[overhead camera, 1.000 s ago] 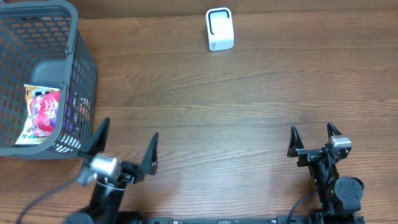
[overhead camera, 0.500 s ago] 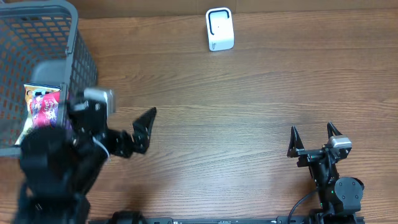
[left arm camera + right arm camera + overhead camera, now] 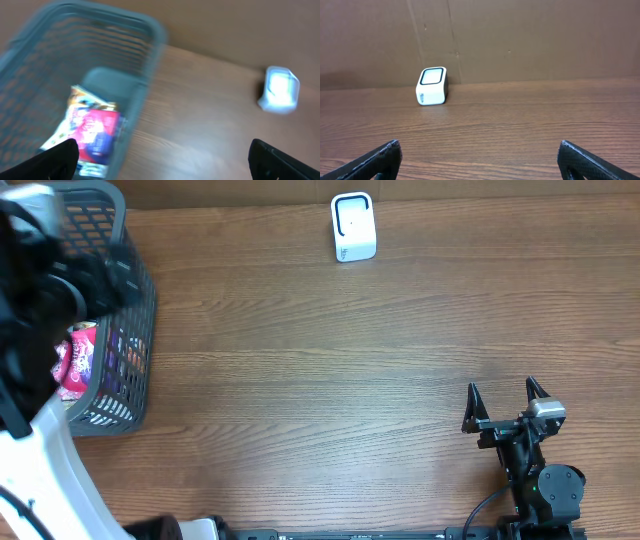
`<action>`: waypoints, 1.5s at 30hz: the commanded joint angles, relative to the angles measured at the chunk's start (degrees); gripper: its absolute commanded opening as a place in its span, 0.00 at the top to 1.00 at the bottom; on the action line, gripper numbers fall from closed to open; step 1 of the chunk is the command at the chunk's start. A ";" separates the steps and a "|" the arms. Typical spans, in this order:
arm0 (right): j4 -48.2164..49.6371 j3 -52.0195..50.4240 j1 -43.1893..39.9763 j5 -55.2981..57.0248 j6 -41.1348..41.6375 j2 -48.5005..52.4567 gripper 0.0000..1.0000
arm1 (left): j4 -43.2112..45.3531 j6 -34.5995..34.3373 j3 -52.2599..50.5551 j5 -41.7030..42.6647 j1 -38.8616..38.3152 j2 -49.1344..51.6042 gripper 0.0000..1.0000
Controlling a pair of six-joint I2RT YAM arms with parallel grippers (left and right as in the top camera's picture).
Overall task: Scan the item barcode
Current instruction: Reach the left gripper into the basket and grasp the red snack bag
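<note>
Plainly, left claw (image 3: 164, 152) and right claw (image 3: 500, 402) are held open, empty. A colourful snack packet (image 3: 92, 132) is seen ahead-left of the left claw.

On the table (image 3: 330, 380), the basket (image 3: 137, 305) stands at the far left with a snack packet (image 3: 76, 366) lying inside it, the scanner (image 3: 353, 227) sits at the back edge near the middle, and the right gripper (image 3: 501, 390) is well apart at the front right.
</note>
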 commanded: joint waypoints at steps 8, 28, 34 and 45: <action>0.48 -0.61 0.22 0.33 -0.20 -0.42 0.00 | 1.97 -16.20 2.21 -2.95 20.26 9.18 0.00; 0.48 -0.59 0.22 0.33 -0.20 -0.42 0.00 | -1.20 -0.81 -6.32 5.14 23.93 26.56 0.03; 0.48 -0.61 0.22 0.33 -0.20 -0.42 0.00 | 1.97 1.70 -14.25 5.49 23.80 29.20 0.03; 0.48 -0.59 0.22 0.33 -0.20 -0.42 0.00 | 10.73 12.20 -26.75 10.62 22.82 29.55 0.06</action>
